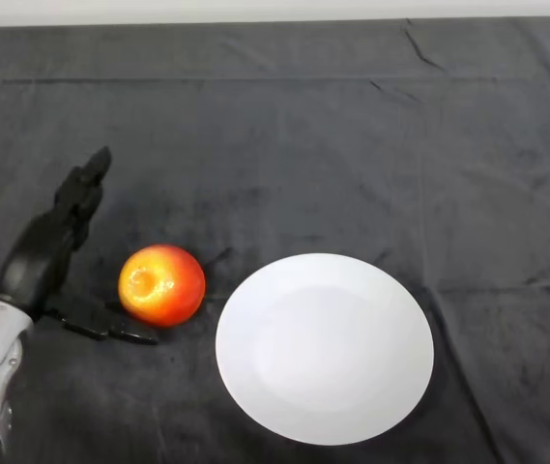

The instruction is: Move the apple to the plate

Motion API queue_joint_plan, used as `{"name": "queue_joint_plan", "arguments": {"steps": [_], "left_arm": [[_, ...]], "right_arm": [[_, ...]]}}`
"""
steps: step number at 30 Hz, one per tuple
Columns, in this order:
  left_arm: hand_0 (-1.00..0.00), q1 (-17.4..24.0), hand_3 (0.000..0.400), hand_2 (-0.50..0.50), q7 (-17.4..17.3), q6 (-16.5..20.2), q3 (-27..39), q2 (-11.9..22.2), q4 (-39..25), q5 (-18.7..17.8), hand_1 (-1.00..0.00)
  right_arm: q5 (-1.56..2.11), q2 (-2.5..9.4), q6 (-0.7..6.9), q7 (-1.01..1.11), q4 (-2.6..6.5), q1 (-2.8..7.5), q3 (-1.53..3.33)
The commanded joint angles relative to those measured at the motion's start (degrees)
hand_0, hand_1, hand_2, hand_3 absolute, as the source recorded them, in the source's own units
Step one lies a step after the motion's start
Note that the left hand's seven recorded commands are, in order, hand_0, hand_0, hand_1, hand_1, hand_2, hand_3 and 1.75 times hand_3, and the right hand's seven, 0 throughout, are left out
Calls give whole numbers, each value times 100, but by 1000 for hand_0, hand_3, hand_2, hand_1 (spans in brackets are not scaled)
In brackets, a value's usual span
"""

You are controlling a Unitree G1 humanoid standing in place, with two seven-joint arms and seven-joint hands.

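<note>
Red-and-yellow apple (161,284), plain white plate (325,348), dark grey cloth (352,145), black hand (57,242)

Apple (161,284) between open left hand (50,253) and white plate (325,348).

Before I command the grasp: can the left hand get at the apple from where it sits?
Probably yes. The left hand lies open just left of the apple, fingers spread towards it, with only bare cloth between. The plate sits on the apple's far side, clear of the approach.
</note>
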Motion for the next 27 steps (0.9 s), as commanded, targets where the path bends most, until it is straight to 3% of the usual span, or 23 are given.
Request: {"name": "queue_joint_plan", "arguments": {"steps": [1, 6, 7, 8, 9, 11, 12, 27], "left_arm": [[0, -416, 0, 0, 56, 61, -203, -16, 279, 161, 0], [0, -406, 0, 0, 91, 46, -271, -69, 308, 240, 0], [-588, -409, 235, -294, 86, 46, -279, -67, 315, 249, 0], [-757, -416, 303, -378, 81, 48, -284, -63, 319, 256, 0], [-1000, -433, 400, -384, 74, 56, -291, -55, 325, 266, -231], [-1000, -463, 400, -20, 73, 67, -302, -42, 327, 285, -961], [-1000, -479, 400, 0, 79, 70, -309, -39, 324, 297, -1000], [-1000, -604, 400, 0, 268, -164, -449, -172, -24, 447, -1000]], "right_arm": [[-20, -185, 29, 3, -9, 10, -79], [-20, -185, 29, 3, -9, 10, -79], [-20, -185, 29, 3, -9, 10, -79], [-20, -185, 29, 3, -9, 10, -79], [-20, -185, 29, 3, -9, 10, -79], [-20, -186, 29, 3, -9, 10, -79], [-20, -186, 29, 3, -8, 10, -79], [-19, -185, 29, 3, -8, 10, -78]]}}
